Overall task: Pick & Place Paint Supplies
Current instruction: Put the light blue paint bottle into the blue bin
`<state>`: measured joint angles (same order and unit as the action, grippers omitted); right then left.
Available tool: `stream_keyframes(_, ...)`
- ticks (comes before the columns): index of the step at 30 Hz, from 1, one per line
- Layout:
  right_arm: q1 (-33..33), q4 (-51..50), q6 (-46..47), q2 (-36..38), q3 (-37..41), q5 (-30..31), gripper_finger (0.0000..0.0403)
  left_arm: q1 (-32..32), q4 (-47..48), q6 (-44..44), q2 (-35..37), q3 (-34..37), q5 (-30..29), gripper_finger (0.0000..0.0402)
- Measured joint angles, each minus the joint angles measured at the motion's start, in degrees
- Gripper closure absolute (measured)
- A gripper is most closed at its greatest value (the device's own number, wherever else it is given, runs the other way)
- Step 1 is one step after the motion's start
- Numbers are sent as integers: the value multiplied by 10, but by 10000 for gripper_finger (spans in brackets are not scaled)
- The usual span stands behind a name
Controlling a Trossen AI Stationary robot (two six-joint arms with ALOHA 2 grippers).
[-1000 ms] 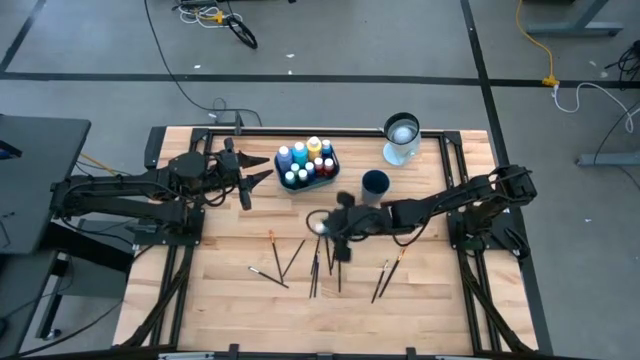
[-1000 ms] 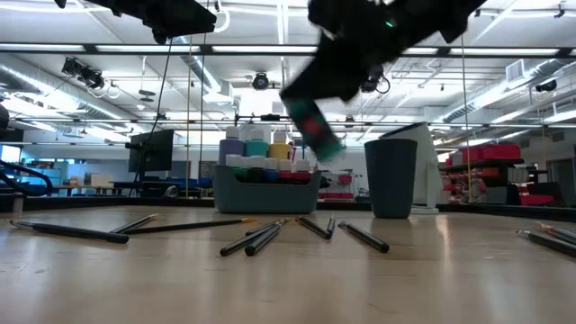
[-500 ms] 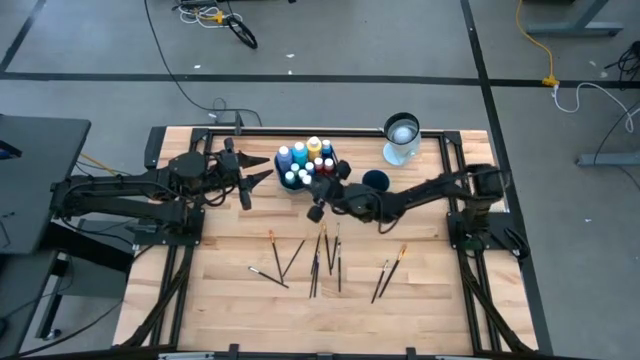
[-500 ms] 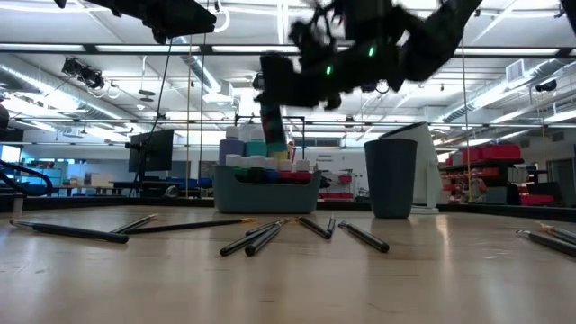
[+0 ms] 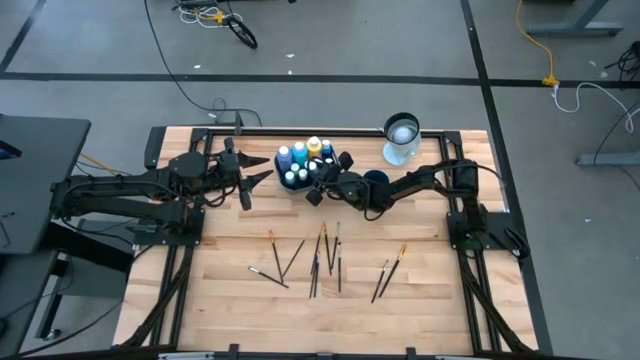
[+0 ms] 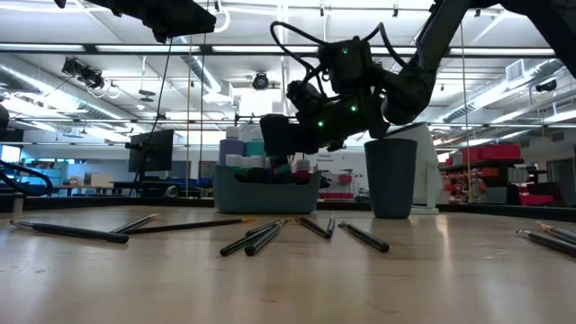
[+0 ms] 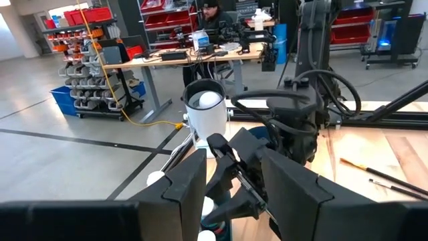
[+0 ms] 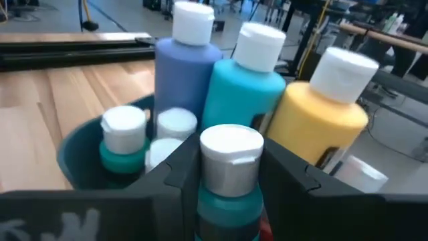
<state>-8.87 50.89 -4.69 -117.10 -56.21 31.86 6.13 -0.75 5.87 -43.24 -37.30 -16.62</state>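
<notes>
A pale wooden table point(image 5: 230, 290) in a workshop. The right gripper point(image 5: 318, 184), upper centre of the high view, clenches a teal, white-capped paint bottle point(image 8: 231, 175) over the teal tray point(image 6: 266, 190). The left gripper point(image 5: 258, 172), left of the tray, hangs spread and empty. The tray holds smooth plastic bottles point(image 5: 300, 160); nine thin brushes point(image 5: 326, 255) lie scattered lower centre. A second ago the right gripper hovered above those brushes.
</notes>
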Motion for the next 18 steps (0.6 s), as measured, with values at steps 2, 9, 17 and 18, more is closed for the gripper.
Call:
stream_keyframes(2, -3, -19, 10, 0, 0, 0, 280, 0, 0, 0, 0, 0, 0, 248)
stream_keyframes(9, -7, -35, 9, -2, 0, -31, 259, 0, 0, 0, 0, 0, 0, 248)
stream_keyframes(17, -7, -31, 5, -2, 0, -28, 213, 0, 0, 0, 0, 0, 0, 248)
stream_keyframes(18, -5, -27, 1, -2, 0, -28, 211, 0, 0, 0, 0, 0, 0, 248)
